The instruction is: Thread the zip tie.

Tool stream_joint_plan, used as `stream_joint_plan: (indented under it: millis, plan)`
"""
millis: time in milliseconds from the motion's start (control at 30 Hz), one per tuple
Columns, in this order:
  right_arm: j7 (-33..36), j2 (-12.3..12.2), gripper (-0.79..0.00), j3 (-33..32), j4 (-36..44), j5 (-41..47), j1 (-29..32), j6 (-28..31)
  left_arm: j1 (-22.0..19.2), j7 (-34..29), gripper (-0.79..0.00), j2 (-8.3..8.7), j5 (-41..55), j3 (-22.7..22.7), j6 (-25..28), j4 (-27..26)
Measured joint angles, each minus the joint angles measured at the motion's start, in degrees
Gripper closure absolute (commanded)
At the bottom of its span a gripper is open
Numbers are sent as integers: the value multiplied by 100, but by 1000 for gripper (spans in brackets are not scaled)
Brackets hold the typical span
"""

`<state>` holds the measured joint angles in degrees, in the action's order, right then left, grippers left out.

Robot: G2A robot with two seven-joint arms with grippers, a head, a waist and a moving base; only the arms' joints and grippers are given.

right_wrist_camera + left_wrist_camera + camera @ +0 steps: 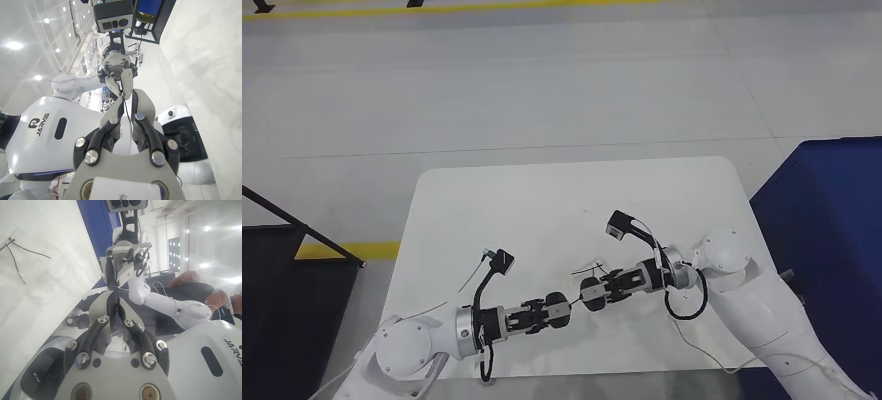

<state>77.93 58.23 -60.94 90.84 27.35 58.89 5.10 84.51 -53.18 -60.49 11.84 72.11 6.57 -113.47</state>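
The thin black plastic zip tie (126, 108) is a slim, near-straight strap held in the air between the two claws, above the 6 o'clock part of the white rectangular counter (542, 210). The left claw (115, 302) is clenched on one end of it. From there the strap runs into the right claw (129, 93); whether that claw grips it I cannot tell.

In the top view the arms lie low and nearly in line. The left arm comes in from 8 o'clock and the right from 4 o'clock, and the claws face each other tip to tip, almost touching.

Three spare black zip ties (14, 255) lie crossed on a clear plastic sheet (28, 243) on the counter, just past the claws toward 12 o'clock.
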Motion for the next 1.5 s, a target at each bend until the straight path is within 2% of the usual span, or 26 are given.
stream_joint_plan:
  millis: [100,333,500,533,567,833,1000,1333,1433,1500]
  plan:
    - [-4,1,-83,18,3,-9,-15,-14,-10,-20,0,7,8,-9,2,14]
    - [-43,1,0,64,45,-134,-58,-53,-12,-65,0,22,-14,-56,26,35]
    - [-21,-5,0,85,75,-190,-56,-62,-38,-77,0,28,-53,-114,-5,33]
    - [-13,-7,0,86,78,-193,-55,-61,-45,-69,-228,29,-66,-122,-20,29]
    - [-4,-9,0,83,78,-187,-55,-58,-51,-29,-785,29,-66,-123,-35,25]
    - [63,-49,0,-178,30,118,-50,12,15,117,-785,51,219,87,41,12]
    - [204,-148,0,-680,-12,409,84,-13,139,39,-785,89,545,387,133,85]
    - [167,-178,0,-908,-32,574,188,-11,145,33,-785,90,560,394,132,91]
    - [-190,-229,0,-1334,-325,961,298,-82,145,33,-785,90,560,394,132,91]
    - [-238,-322,0,-1728,-598,828,346,-187,145,33,-785,90,560,394,132,91]
